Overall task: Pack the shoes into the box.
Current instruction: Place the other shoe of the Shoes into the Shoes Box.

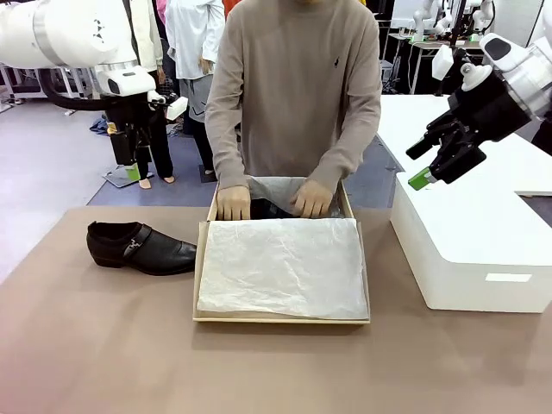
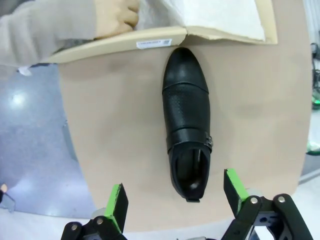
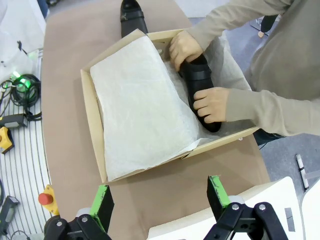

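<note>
One glossy black shoe point(image 1: 141, 247) point(image 2: 187, 120) point(image 3: 131, 15) lies on the brown table just left of the box, toe toward it. The tan cardboard box point(image 1: 201, 259) point(image 3: 93, 130) point(image 2: 125, 46) sits mid-table, lined with white tissue paper point(image 1: 283, 266) point(image 3: 140, 110). A person's two hands point(image 1: 233, 203) point(image 3: 212, 104) press the other black shoe point(image 3: 200, 82) point(image 1: 267, 209) into the box's far side. My left gripper point(image 1: 132, 171) point(image 2: 174, 200) hangs open high above the loose shoe's heel. My right gripper point(image 1: 435, 159) point(image 3: 158, 192) is open, raised above the white box.
A larger white box point(image 1: 470, 250) point(image 3: 210, 220) stands at the table's right. The person stands at the far edge behind the cardboard box. Bare table spreads in front point(image 1: 259, 371). Cables and a red button point(image 3: 45, 199) lie off the table's side.
</note>
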